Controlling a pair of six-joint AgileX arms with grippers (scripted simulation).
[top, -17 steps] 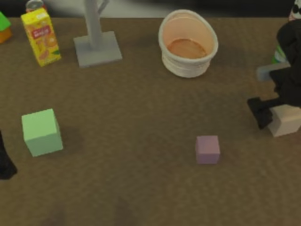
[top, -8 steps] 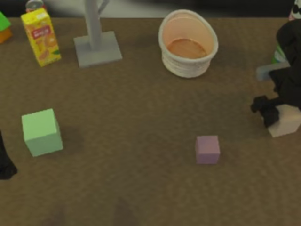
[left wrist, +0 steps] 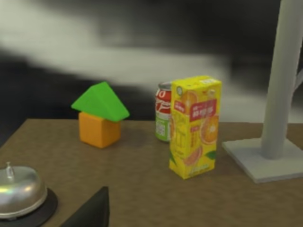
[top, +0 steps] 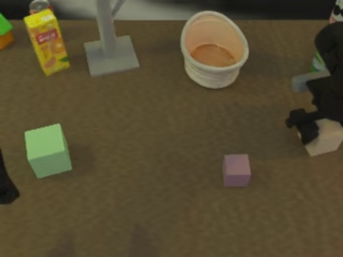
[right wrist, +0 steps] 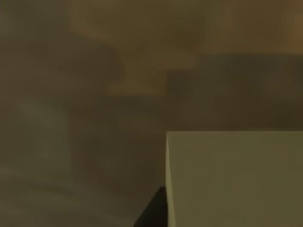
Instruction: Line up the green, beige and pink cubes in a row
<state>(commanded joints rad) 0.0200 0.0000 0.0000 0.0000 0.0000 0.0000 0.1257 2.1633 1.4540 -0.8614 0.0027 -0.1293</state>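
While basket [top: 214,51] stands far, right hand [top: 313,128] grips beige cube [top: 328,140].

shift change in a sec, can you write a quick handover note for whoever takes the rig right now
Right claw: at the table's right edge, down on the beige cube; whether its grip is shut cannot be told from these views.
Left claw: parked at the left edge, near the green cube, touching nothing.
Things: green cube on the left side, pink cube right of centre, beige cube far right. All three sit on the table, well apart.
Done: no cube is in line yet.
Left: bring all three cubes together into one row. Probably start with the beige one.
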